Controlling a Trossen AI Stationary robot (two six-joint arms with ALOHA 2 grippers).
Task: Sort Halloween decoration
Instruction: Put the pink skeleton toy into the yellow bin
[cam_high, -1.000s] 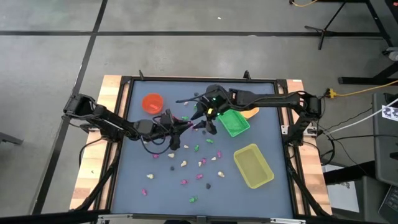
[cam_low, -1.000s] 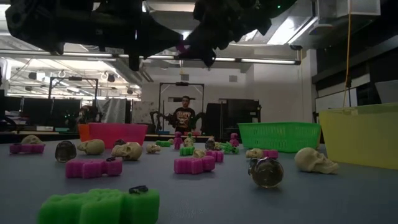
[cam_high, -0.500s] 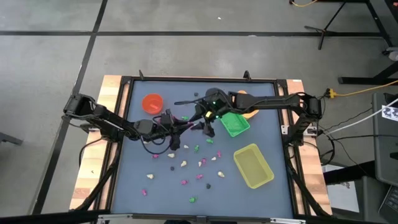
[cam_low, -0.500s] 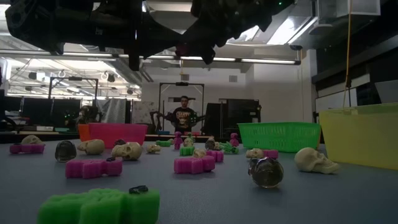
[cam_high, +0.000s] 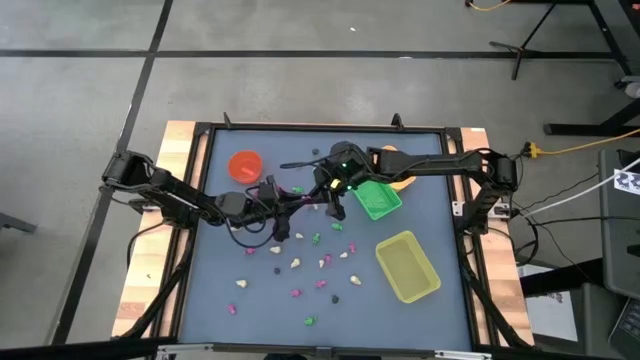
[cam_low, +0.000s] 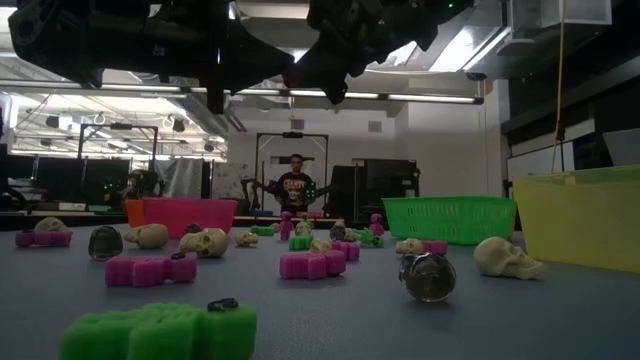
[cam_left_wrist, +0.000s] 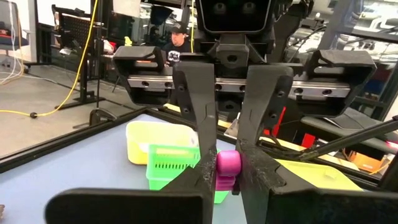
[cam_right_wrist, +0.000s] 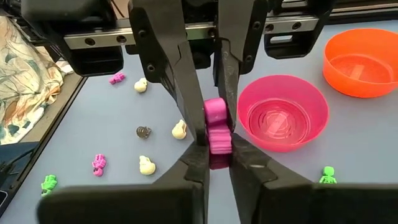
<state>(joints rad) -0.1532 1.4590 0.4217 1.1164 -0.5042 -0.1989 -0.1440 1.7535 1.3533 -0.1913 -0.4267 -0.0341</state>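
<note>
Pink and glossy, the round plastic cup (cam_right_wrist: 283, 119) sits open on the blue table (cam_high: 420, 180) with nothing visible inside, and the orange round cup (cam_high: 245, 165) beside it likewise shows a bare bottom. The green slatted tray (cam_high: 377, 197) and the yellow tray (cam_high: 407, 266) lie toward the right side; no trinket can be made out in either.

Above the table's middle the two arms meet. A small pink plastic trinket (cam_right_wrist: 217, 126) is pinched from both sides at once: the left gripper (cam_high: 308, 201) clamps one end, and the right gripper (cam_high: 322, 199) is pressed onto the other. A second ago the right gripper's fingers stood spread around the trinket; they have since closed on it.

The remaining trinkets (cam_high: 322, 263), pink, green, cream and dark, lie scattered loose over the table's near half.
</note>
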